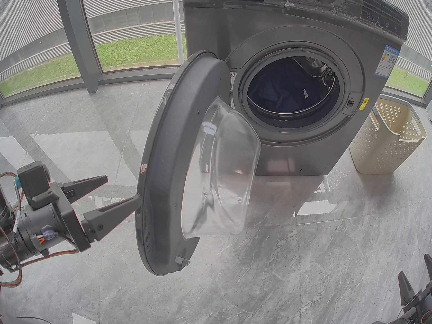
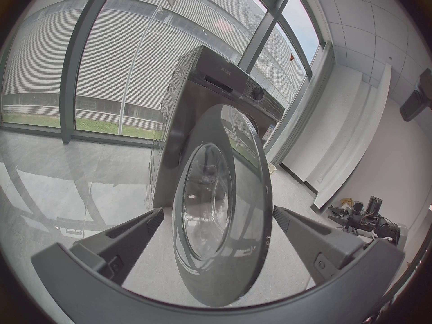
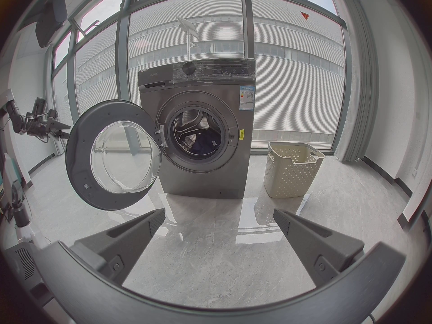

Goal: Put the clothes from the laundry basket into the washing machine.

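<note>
Nearest to us was our left gripper (image 1: 123,187), low on our left side, its two dark fingers spread wide and clasping nothing. One fingertip (image 1: 128,203) lay against or just beside the outer rim of the door (image 1: 168,167); we could not tell whether it truly touched. From the left wrist view the door stood almost edge-on, framed between the parted fingers.

That round grey door, with its clear bulging glass bowl (image 1: 222,172), hung wide open, hinged on the left of the drum mouth and swung out towards us. Behind it stood the washing machine (image 1: 288,28), a grey front-loader. Inside its drum we saw dark blue clothes (image 1: 283,88) lying in a heap at the bottom and back.

At the lower right corner of the head view was our right gripper (image 1: 416,277), well apart from the machine. The right wrist view showed its fingers opened wide as well, with nothing between them.

We saw the laundry basket (image 1: 387,140), cream and perforated, upright on the floor (image 1: 315,257) just beside the machine, on its right. From our views we could not make out what lay in it.

Polished grey stone covered the floor, and tall windows (image 1: 130,19) ran behind the machine.
</note>
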Tool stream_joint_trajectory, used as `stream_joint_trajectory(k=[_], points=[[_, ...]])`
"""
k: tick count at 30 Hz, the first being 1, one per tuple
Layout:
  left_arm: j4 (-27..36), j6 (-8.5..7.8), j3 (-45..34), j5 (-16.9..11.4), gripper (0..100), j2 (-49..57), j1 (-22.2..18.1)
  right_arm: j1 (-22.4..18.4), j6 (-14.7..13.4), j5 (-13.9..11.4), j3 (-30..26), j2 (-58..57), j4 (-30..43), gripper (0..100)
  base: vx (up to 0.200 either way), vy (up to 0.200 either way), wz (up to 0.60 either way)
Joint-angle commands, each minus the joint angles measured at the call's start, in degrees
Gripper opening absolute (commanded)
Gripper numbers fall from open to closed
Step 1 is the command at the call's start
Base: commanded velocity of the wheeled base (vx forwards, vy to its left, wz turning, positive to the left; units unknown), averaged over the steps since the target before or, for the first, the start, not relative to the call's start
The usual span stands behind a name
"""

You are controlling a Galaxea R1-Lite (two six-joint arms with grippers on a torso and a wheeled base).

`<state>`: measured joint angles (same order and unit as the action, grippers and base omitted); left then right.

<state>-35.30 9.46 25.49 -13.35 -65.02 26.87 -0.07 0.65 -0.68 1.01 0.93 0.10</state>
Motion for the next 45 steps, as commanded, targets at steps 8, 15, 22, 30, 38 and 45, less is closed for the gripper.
stream_joint_trajectory(k=[8,15,22,30,38,45], points=[[-2.0,-0.06,1.7,0.2,100,-5.0,-0.3,0.0,0.0,0.1,-0.8,-0.8,0.0,100,0.0,0.0,0.0],[-2.7,1.44,0.3,-4.0,100,-2.7,1.9,0.0,0.1,0.0,-0.8,-0.8,0.0,100,0.0,0.0,0.0],[-3.3,1.44,1.4,-3.8,100,-6.7,10.7,0.0,0.1,0.0,-0.8,-0.8,0.0,100,0.0,0.0,0.0],[-9.0,3.2,1.7,-3.7,100,-8.7,12.6,0.0,0.0,0.0,-0.8,-0.8,0.0,100,0.0,0.0,0.0],[-8.3,4.69,0.5,1.4,100,-0.2,6.8,0.0,0.0,0.0,-0.8,-0.8,0.0,100,0.0,0.0,0.0],[-8.0,4.51,1.1,1.0,100,-0.6,-1.1,0.0,0.0,0.0,-0.8,-0.8,0.0,100,0.0,0.0,0.0]])
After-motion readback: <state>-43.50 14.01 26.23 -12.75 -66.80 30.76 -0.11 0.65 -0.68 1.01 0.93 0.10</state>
